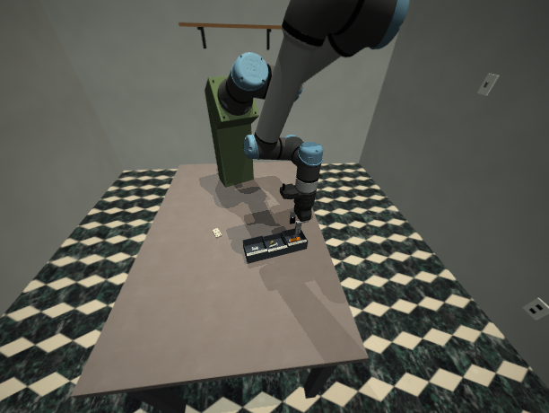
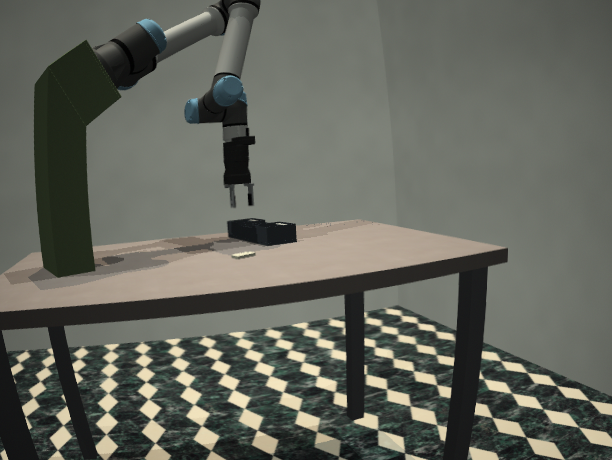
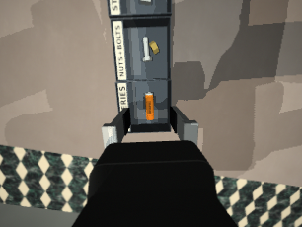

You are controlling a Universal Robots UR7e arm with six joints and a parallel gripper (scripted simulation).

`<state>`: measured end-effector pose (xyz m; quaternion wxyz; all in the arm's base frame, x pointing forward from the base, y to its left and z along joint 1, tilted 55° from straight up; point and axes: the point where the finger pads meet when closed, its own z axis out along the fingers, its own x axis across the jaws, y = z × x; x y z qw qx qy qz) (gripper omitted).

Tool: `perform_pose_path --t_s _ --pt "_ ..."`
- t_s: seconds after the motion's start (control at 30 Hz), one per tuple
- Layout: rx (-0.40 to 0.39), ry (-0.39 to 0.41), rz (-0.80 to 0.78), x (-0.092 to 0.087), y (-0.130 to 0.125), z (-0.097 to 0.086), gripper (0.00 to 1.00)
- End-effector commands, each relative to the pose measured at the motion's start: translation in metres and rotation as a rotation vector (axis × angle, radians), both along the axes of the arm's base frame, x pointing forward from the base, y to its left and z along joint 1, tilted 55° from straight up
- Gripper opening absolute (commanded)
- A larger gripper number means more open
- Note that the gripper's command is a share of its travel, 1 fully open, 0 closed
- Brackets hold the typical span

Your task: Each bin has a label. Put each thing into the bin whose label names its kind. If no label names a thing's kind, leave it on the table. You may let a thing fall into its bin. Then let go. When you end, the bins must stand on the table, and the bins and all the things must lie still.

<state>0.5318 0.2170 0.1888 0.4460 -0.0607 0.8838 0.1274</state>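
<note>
A row of three dark bins (image 1: 274,247) stands on the table. An orange battery (image 3: 149,106) lies in the bin labelled batteries (image 3: 146,108); it also shows in the top view (image 1: 293,240). A white bolt (image 3: 146,48) and a brass nut (image 3: 154,47) lie in the bin labelled nuts + bolts (image 3: 146,50). The third bin (image 1: 254,247) holds something pale that I cannot make out. My gripper (image 3: 150,114) hangs open and empty above the batteries bin; it also shows in the exterior view (image 2: 241,195). A small white domino (image 1: 217,232) lies on the table left of the bins.
The arm's green pedestal (image 1: 230,130) stands at the table's far end. The table's right edge is close to the bins.
</note>
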Motion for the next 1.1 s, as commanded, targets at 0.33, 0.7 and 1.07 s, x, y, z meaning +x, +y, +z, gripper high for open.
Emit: perform_pose_path --t_s 0.33,0.7,1.07 --pt "0.000 -0.001 0.001 -0.041 -0.015 0.031 1.00" --pt "0.000 -0.001 0.001 -0.075 -0.027 0.056 1.00" --pt "0.000 -0.001 0.001 -0.089 -0.032 0.067 1.00"
